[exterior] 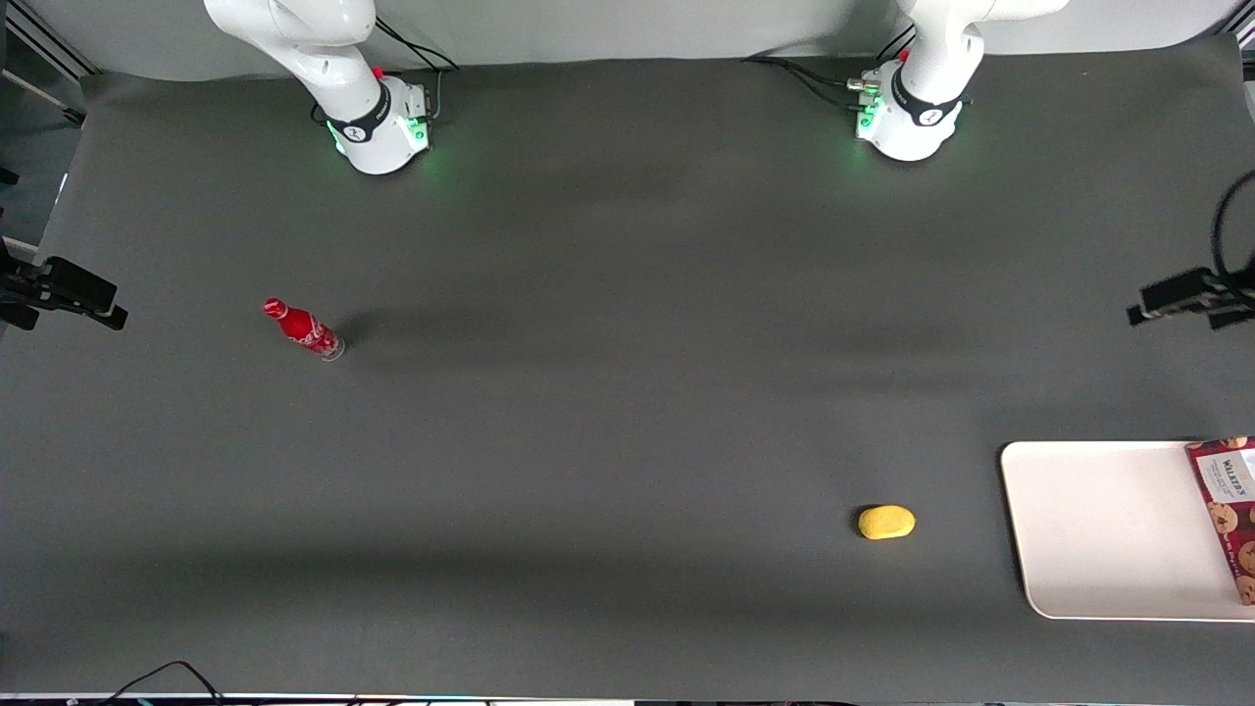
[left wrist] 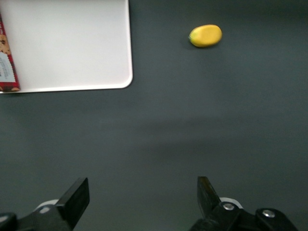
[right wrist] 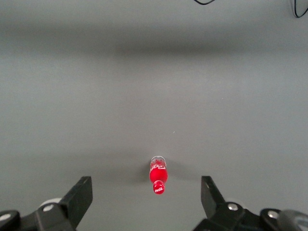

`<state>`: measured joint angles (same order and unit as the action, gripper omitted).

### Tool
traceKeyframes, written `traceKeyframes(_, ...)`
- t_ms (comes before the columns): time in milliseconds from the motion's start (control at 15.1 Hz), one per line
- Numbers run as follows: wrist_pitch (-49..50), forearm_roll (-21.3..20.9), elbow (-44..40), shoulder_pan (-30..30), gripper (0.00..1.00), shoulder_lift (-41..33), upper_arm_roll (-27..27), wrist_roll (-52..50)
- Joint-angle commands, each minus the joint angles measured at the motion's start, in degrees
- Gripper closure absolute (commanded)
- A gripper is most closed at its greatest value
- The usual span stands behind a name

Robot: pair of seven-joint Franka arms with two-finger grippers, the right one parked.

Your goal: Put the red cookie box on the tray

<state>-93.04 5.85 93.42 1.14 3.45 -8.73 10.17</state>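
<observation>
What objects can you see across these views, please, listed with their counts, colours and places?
Red cookie box: one, dark red with cookie pictures, lying on the tray.
Tray: one, off-white, toward the working arm's end of the table.
Yellow oval object: one, on the table beside the tray.
Red bottle: one, red, standing toward the parked arm's end of the table.
Table: one, dark grey.
Left gripper: one, black, open and holding nothing, above bare table beside the tray.

Front camera looks down from high; left wrist view shares its tray [exterior: 1098, 529] corner.
</observation>
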Motion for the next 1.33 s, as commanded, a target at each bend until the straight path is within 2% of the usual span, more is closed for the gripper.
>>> traceKeyframes(0,-2.2,-3.6,9.6,-2.5,0.0,-9.8,7.5,-3.3)
traceKeyframes(331,-6.4,-6.5,15.9,-4.5,0.0,-14.8,12.0,-4.6)
traceKeyframes(928,-3.5,-6.5,8.3,-4.2,0.0,-9.5,12.0,-9.2)
traceKeyframes(1259,-4.2,-6.5,8.0,-4.1,0.0,-9.3,12.0,-9.0)
